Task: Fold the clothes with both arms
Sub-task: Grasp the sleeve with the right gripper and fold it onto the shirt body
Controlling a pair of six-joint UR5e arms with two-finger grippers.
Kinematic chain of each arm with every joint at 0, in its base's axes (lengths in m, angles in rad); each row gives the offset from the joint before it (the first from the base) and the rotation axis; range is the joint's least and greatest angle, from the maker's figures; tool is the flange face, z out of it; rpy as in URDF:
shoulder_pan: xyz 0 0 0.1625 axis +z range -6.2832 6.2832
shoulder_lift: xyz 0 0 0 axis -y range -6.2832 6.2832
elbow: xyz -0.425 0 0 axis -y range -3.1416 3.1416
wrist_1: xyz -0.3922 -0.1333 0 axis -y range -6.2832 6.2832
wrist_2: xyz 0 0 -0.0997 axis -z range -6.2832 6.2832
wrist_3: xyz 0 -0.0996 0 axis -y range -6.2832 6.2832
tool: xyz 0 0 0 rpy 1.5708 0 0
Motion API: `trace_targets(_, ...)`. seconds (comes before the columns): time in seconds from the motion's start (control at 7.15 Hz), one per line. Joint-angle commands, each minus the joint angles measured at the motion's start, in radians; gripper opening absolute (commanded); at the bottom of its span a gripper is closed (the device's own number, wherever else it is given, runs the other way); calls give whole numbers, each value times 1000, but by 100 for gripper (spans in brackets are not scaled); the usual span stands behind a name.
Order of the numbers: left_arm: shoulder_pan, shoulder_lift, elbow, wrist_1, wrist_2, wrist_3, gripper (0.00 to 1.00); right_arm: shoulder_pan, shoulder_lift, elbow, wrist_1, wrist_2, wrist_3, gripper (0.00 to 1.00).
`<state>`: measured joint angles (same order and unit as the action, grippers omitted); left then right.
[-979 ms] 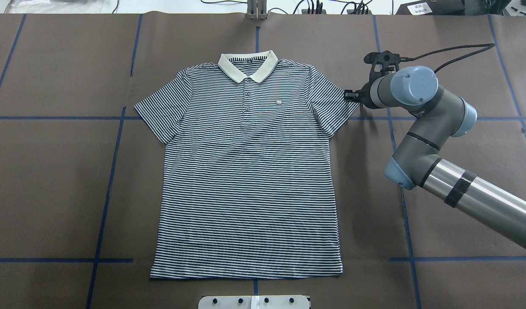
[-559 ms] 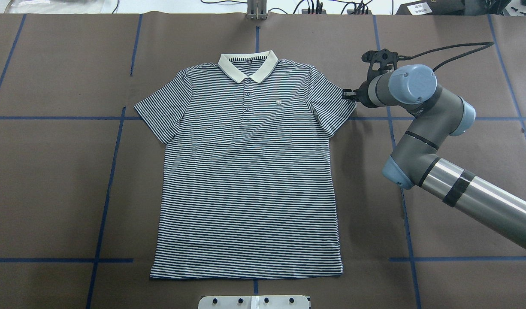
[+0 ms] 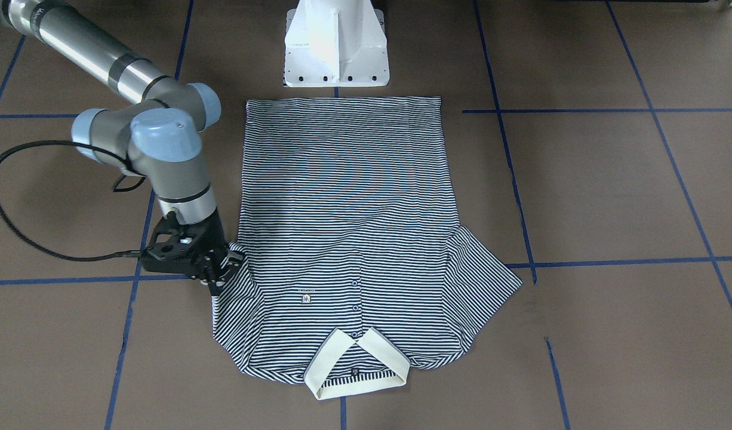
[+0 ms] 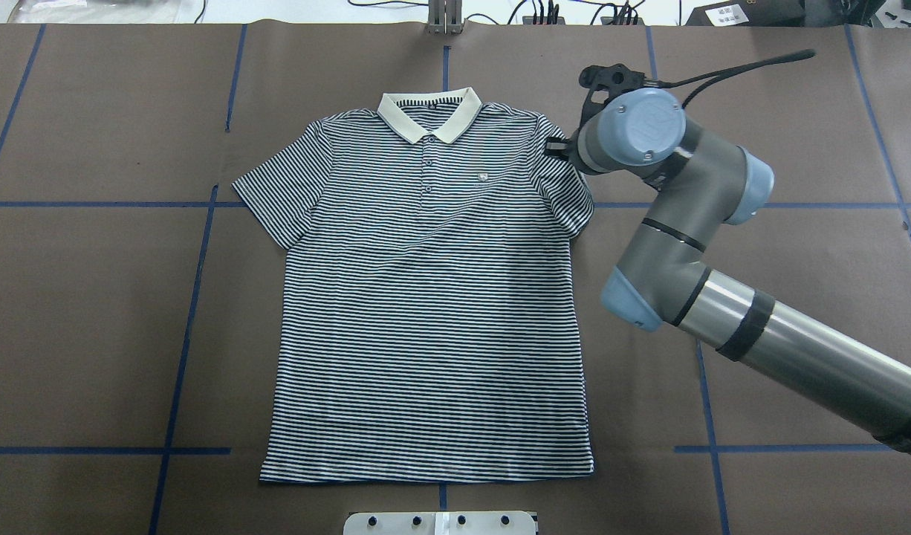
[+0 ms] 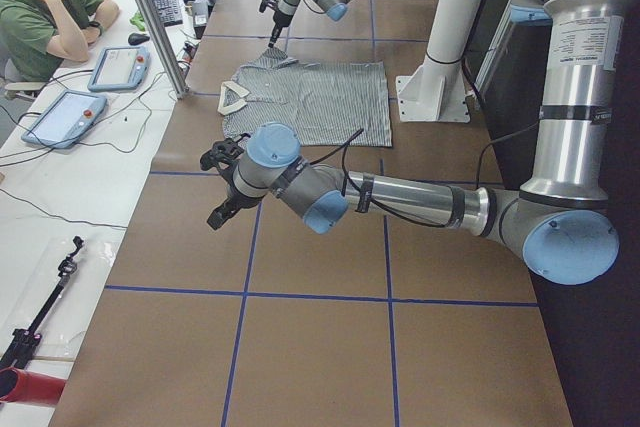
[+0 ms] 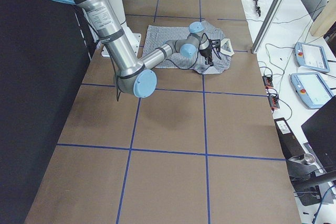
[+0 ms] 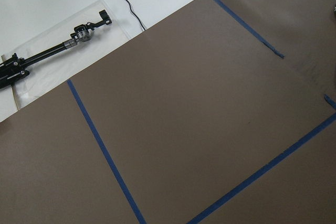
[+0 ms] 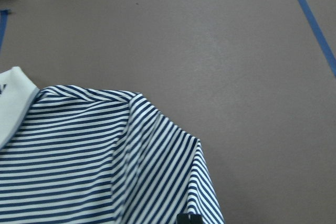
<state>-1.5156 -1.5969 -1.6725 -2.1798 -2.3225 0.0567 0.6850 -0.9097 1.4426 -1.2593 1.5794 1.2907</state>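
Observation:
The striped polo shirt (image 4: 426, 312) lies flat and face up on the brown table, its cream collar (image 4: 428, 119) at the far side. My right gripper (image 4: 556, 148) is shut on the outer edge of the sleeve on my right. It holds that edge lifted and drawn in over the shoulder (image 3: 240, 280). The right wrist view shows the bunched sleeve (image 8: 173, 171) and one black fingertip (image 8: 189, 217) at the bottom edge. My left gripper (image 5: 222, 202) hangs over bare table far from the shirt. I cannot tell whether it is open or shut.
The white pedestal base (image 3: 336, 45) stands just behind the shirt's hem. Blue tape lines (image 4: 188, 312) cross the brown cover. A person (image 5: 50, 17) sits at a side table with tablets (image 5: 120, 67). A black tool (image 7: 52, 51) lies on a white sheet past the table's edge.
My right gripper has moved left and slightly away, toward the collar, with the sleeve edge in it. The sleeve tip has been drawn inward from where it lay spread.

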Motion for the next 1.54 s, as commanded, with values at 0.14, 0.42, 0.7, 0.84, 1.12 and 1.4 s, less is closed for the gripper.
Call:
trace_targets(0.14,0,0,-1,2,0,0,100,-93,269,-234,-97,-157,205,0)
trace_targets(0.42,2,-2,0,2,0,0,100,-105,278,-243,-95,-162,203,0)
trace_targets(0.7,2,-2,0,2,0,0,100,-125,278,-242,-75,-183,124,99)
trace_targets(0.84,2,-11,0,0,0,0,100,-120,279,-234,-75,-176,70,100)
trace_targets(1.12,41,-50,4,-35,2,0,100,-31,270,-214,-85,-5,-92,100)
trace_targets(1.4,220,-148,116,-70,9,-211,100,89,112,-45,-83,170,-312,100)
